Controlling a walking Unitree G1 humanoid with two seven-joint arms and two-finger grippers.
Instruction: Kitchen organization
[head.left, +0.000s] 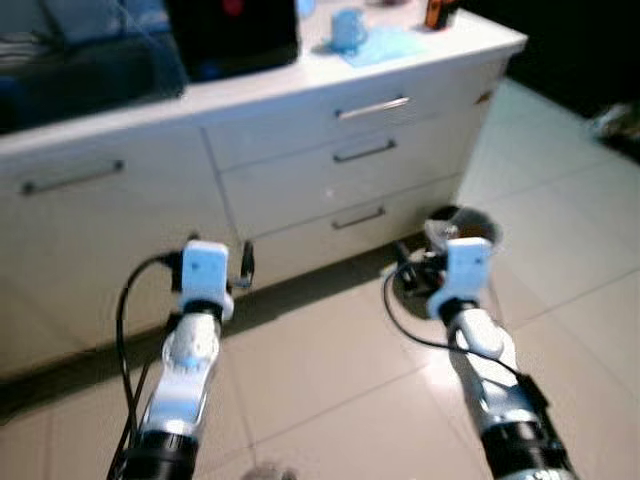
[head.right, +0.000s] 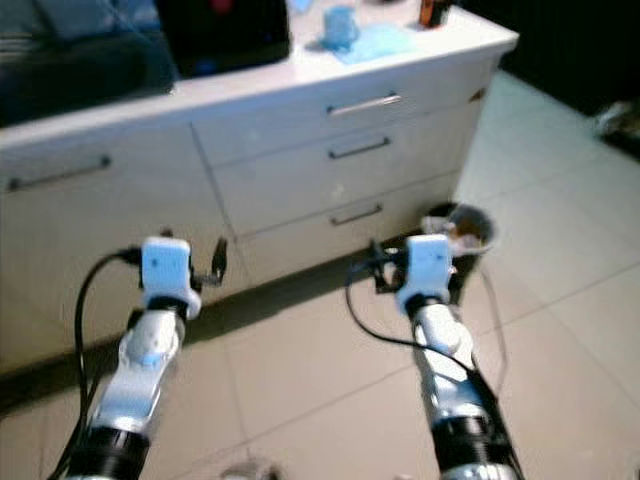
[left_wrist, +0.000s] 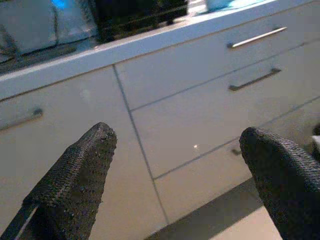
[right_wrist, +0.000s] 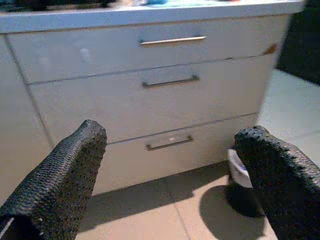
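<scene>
Nearest the camera, 2 silver arms rise from the bottom edge of the head views over the tiled floor (head.left: 330, 390). The left pincer (left_wrist: 175, 165) sits at lower left of the frame, its 2 black fingers (left_wrist: 75, 185) spread wide with nothing between them, aimed at the cabinet front. The right pincer (right_wrist: 175, 170) sits at lower right, likewise spread wide and empty, facing the drawers.

Just beyond the right pincer, right of centre, a small dark bin (head.left: 462, 228) stands on the floor beside the cabinet's end.

Behind it, a white cabinet runs across the upper half of the frame. A stack of 3 drawers (head.left: 365, 152) with bar handles occupies its right part; a wider front with 1 handle (head.left: 72, 178) lies at left.

Farthest, on the tabletop (head.left: 450, 40) at the top, a pale blue cup (head.left: 348, 28) rests on a light blue cloth (head.left: 385, 45), with a dark box-like appliance (head.left: 235, 35) to its left and a dark bottle (head.left: 440, 12) at upper right, all blurred.
</scene>
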